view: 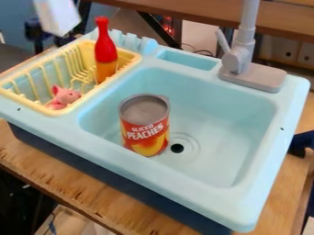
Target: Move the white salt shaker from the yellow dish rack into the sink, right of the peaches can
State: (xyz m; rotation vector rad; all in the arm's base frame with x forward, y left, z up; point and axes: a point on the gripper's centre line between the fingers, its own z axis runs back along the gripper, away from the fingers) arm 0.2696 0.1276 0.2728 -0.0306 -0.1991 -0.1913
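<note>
Pale blue is spreading across most of the frame, where a toy sink (184,202) is sitting on a wooden table (92,195). At the upper left of the frame, a blurred whitish piece is hanging near the back corner of a yellow dish rack (132,58); the gripper itself can't be made out, and whether its claw is clenched, released or grasping something, I cannot tell. Nearest to it, a bottle (105,51), red above and orange below, is standing upright inside the rack, toward its right side. Nearer the rack's front corner, a small pink pig figure (65,96) is resting inside the same container. Right of the rack, the sink's wide basin (215,119) is holding a can (144,126) with a grey top and a red, yellow and orange label; it is standing upright just left of the black drain hole (177,148), near the basin's front left wall. Along the back rim, a narrow recess (187,59) is lying between the rack and a grey faucet (238,57), which is rising at the upper right. At the right edge, a dark blue object (301,143) is showing beside the sink.
</note>
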